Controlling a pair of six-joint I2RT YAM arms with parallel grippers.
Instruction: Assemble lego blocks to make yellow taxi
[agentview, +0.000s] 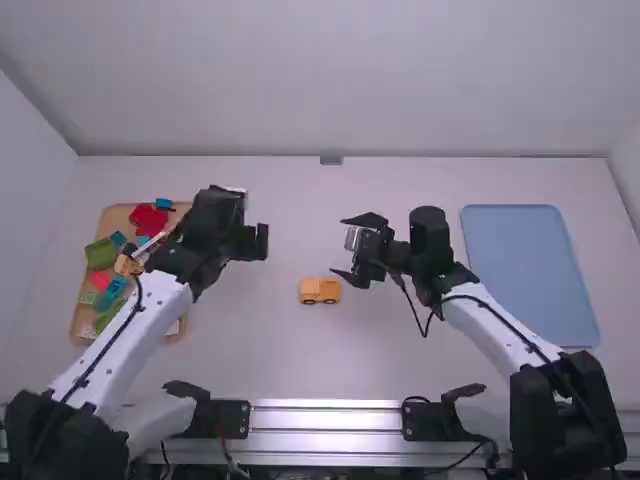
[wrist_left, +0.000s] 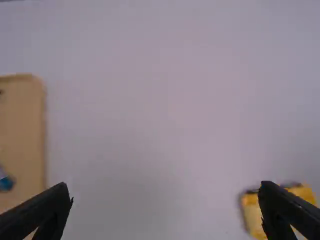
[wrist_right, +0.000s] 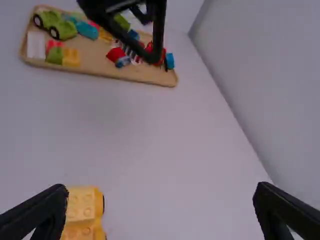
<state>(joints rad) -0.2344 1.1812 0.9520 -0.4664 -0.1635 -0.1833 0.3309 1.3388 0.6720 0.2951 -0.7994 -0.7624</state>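
The left tool (agentview: 262, 241) is released, its two fingers spread wide and grasping nothing; it hangs over the stretch between the tan tray and the yellow vehicle. The right tool (agentview: 338, 246) is likewise released and empty, its fingers well apart, near the vehicle on the side away from the arm bases.

Under everything lies the white surface (agentview: 300, 360). On its right part rests a flat blue tray (agentview: 520, 265). On its left part is the smaller tan tray (agentview: 116, 216), partly hidden by the left arm and loaded with colored pieces.

The yellow vehicle (agentview: 320, 290) stands on the surface between the two arms, made of lego blocks, with studs on top and dark wheels at its side.

In the tan tray are a green wheeled piece (wrist_right: 54, 25), a white block (wrist_right: 36, 45), a yellow block (wrist_right: 71, 56) just beside a small red-and-green group, and, by the edge, a small blue block (wrist_right: 170, 61).
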